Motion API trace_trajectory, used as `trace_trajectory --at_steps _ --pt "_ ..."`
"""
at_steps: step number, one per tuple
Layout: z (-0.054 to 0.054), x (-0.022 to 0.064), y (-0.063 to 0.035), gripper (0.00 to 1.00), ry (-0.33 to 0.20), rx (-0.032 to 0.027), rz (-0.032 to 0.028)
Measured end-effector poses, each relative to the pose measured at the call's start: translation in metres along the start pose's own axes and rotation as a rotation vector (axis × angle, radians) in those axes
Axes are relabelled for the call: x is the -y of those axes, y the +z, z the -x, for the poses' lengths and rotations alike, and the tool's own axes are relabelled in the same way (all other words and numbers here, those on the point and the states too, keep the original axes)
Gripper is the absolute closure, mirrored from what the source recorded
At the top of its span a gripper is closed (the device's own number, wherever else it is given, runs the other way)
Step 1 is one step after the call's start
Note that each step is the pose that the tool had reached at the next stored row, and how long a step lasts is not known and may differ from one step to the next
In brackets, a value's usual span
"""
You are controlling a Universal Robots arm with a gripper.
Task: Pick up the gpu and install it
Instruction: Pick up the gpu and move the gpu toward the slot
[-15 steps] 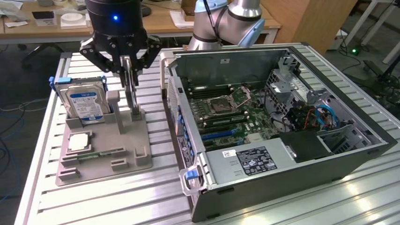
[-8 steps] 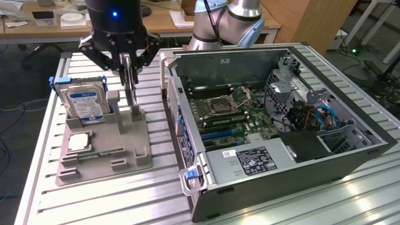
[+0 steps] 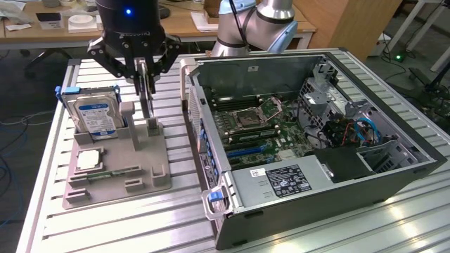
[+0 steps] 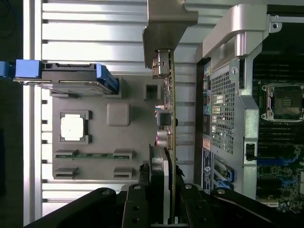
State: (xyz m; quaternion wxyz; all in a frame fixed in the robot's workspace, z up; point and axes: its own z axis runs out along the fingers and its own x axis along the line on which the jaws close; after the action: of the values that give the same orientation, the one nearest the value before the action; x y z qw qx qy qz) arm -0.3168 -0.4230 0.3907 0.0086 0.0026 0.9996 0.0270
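The silvery ribbed aluminium worktable (image 3: 365,232) catches the overhead light in pale streaks along its near end. Behind it runs a long light-brown wooden desk (image 3: 179,29) strewn with papers, and next to that stands a tall pale wooden cabinet (image 3: 348,21). The dark grey floor (image 3: 28,100) has thin blue cables (image 3: 6,179) trailing at the exterior view's left.

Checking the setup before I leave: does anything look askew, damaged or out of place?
Nothing stands out. The hard drive stands upright in the grey holder; the gripper holds the gpu above the holder.
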Motion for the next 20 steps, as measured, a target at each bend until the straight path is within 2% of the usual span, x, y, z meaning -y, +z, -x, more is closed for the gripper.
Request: trace_trajectory --at_steps 3,10,20 --pt "0.000 -0.0002 -0.0022 0.71 0.000 0.0001 -0.0053" --pt "0.000 -0.0006 -0.0091 0.71 0.000 0.0001 -0.0095" --pt "0.000 -0.0012 -0.0209 0.71 0.000 0.0002 -0.0096"
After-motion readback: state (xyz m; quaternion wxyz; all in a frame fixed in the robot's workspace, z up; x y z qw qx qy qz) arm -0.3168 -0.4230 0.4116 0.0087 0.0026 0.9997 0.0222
